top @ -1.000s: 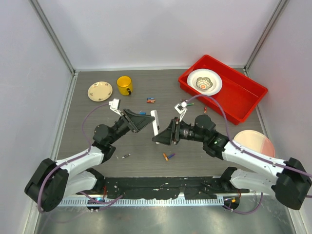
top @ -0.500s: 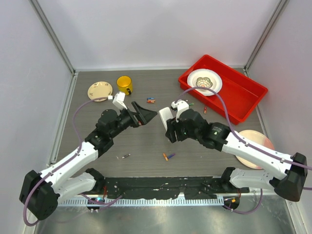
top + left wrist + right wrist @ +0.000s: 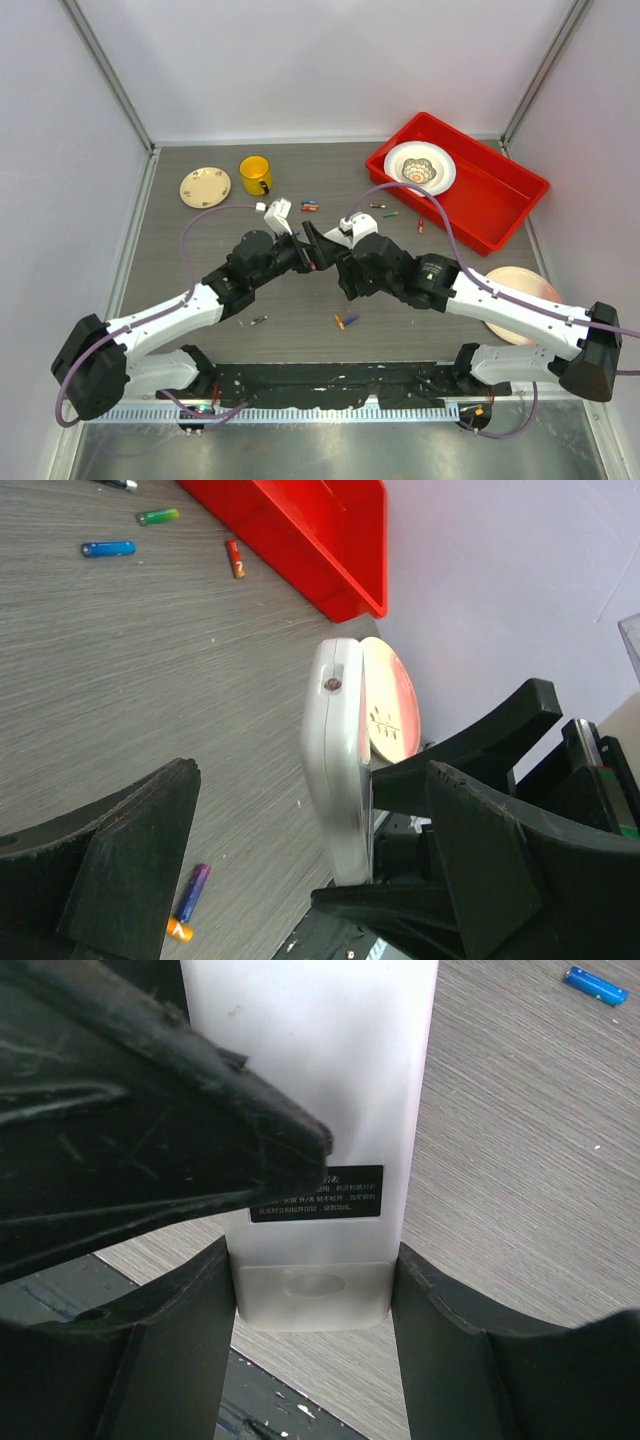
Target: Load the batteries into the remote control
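**Handover stage.** The right gripper [image 3: 315, 1260] pinches the remote control [image 3: 330, 1080] across its width, at the end bearing the cover [image 3: 312, 1298], and holds it clear of the bench [image 3: 150, 680]. The left gripper [image 3: 312, 780] is spread wide. The remote stands between its fingers, nearer one of them; contact cannot be told. The batteries [image 3: 108, 548] lie loose on the bench, well away from both grippers. Risks: an off-centre closure by the left gripper could lever the remote out of the right gripper's hold; the cover, pinned between the right gripper's fingers, would probably refuse to slide
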`<act>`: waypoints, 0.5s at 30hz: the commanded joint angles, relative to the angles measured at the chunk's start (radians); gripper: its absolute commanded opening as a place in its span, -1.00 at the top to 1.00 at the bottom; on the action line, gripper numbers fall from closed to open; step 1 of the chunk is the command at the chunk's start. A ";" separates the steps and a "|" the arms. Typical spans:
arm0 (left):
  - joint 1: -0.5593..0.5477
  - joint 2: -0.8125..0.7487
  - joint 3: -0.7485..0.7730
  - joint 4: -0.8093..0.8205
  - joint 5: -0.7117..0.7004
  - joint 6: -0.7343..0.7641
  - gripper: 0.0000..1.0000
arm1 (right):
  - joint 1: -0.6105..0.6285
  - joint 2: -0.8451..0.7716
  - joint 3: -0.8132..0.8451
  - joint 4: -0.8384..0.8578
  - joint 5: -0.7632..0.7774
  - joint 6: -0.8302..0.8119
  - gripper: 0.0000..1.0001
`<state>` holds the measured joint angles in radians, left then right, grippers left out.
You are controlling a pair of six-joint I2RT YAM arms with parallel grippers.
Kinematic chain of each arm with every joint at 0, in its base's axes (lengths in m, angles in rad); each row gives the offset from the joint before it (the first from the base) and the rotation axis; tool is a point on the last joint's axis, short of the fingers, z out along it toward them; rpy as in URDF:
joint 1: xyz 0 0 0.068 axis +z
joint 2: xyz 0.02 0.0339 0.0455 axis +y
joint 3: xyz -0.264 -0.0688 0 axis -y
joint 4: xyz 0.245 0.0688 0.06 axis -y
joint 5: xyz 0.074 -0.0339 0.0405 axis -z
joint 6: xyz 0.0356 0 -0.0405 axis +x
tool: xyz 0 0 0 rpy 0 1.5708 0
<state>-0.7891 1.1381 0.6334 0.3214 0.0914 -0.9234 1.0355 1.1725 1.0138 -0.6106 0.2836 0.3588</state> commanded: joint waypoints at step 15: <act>-0.018 0.109 -0.024 0.278 0.088 -0.068 -0.36 | 0.029 0.022 0.054 0.048 0.032 0.031 0.99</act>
<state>-0.7994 1.2522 0.6247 0.4915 0.1577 -0.9794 1.0584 1.2049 1.0180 -0.6064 0.2848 0.3737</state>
